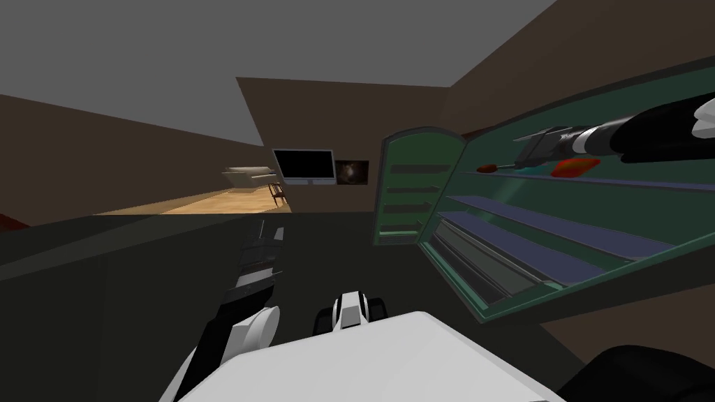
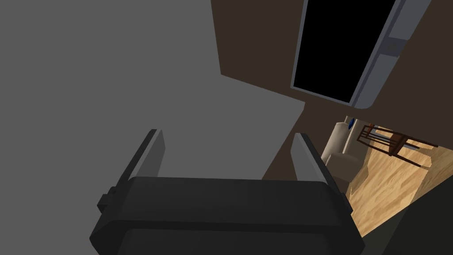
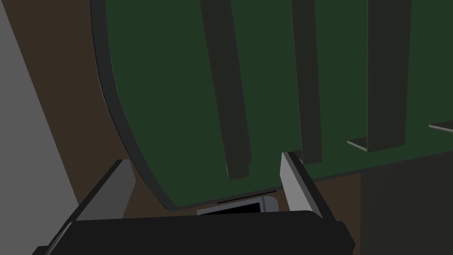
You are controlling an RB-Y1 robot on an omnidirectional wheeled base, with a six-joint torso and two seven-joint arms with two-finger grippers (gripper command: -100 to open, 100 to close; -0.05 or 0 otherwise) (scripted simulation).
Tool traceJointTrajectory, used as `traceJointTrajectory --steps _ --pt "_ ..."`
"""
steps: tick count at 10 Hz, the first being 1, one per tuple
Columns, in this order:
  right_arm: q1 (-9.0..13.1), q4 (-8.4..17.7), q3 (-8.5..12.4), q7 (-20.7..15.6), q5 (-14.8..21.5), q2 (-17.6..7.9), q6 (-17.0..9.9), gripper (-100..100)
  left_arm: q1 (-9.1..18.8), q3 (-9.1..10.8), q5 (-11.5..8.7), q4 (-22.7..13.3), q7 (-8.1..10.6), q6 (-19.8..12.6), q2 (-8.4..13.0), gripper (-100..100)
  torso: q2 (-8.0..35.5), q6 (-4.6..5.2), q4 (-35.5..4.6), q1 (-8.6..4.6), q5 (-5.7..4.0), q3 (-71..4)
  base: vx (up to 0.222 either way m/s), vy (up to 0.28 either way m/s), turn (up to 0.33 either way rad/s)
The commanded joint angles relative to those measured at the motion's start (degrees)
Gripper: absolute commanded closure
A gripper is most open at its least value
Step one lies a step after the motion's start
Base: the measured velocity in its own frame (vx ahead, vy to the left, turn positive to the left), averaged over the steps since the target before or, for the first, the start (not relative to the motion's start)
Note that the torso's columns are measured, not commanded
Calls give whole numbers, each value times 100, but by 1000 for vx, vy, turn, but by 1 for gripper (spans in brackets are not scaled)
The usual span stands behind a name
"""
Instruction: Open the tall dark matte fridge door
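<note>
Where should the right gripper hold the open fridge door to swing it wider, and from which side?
Probably the thin dark rim at the door's free edge, taken edge-on with one finger on each face. The rim looks narrow enough for the open right gripper, whereas the green inner face is broad and flat.
</note>
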State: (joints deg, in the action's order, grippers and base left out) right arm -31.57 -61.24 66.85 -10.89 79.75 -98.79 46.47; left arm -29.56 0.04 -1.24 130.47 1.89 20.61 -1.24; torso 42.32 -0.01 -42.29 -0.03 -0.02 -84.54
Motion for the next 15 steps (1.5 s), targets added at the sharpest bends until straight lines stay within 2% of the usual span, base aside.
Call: traceJointTrajectory --steps 1,2,3,4,5,7,8,10,13,14,15 --pt "410 103 -152 31 149 -181 96 -100 -1 0 0 0 0 0 0 0 -4 3 0 1 1 -2 31 24 -63" --pt "602 199 -313 31 242 -331 148 -100 0 0 0 0 0 0 0 0 -2 -1 1 1 1 -3 33 28 -110" --pt "709 199 -313 31 242 -331 148 -100 0 0 0 0 0 0 0 0 -4 3 1 3 1 -2 26 27 -60" --pt "914 289 -465 32 329 -471 198 -100 0 0 0 0 0 0 0 0 -2 0 1 3 2 -2 28 32 -98" --pt "989 289 -465 32 329 -471 198 -100 0 0 0 0 0 0 0 0 -3 3 0 5 2 -2 24 25 -61" --pt "1399 446 -734 32 484 -720 286 -100 0 0 0 0 0 0 0 0 -3 3 0 1 1 -2 31 33 -120" --pt "1481 446 -734 32 484 -720 286 -100 0 0 0 0 0 0 0 0 -5 2 1 7 3 -3 27 31 -52" --pt "1864 570 -941 33 607 -918 356 -100 0 0 0 0 0 0 0 0 -6 1 1 0 1 -4 34 25 -86" --pt "2288 700 -1151 33 744 -1136 434 -100 0 0 0 0 0 0 0 0 -1 0 0 2 1 -1 26 30 -81" --pt "2203 606 -1092 79 770 -1053 422 -100 0 0 0 0 0 0 0 0 -1 1 0 2 1 -1 9 14 -16" --pt "2214 614 -1103 79 769 -1065 421 -100 1 0 0 0 0 0 0 0 0 0 1 -4 -2 -1 0 0 0"
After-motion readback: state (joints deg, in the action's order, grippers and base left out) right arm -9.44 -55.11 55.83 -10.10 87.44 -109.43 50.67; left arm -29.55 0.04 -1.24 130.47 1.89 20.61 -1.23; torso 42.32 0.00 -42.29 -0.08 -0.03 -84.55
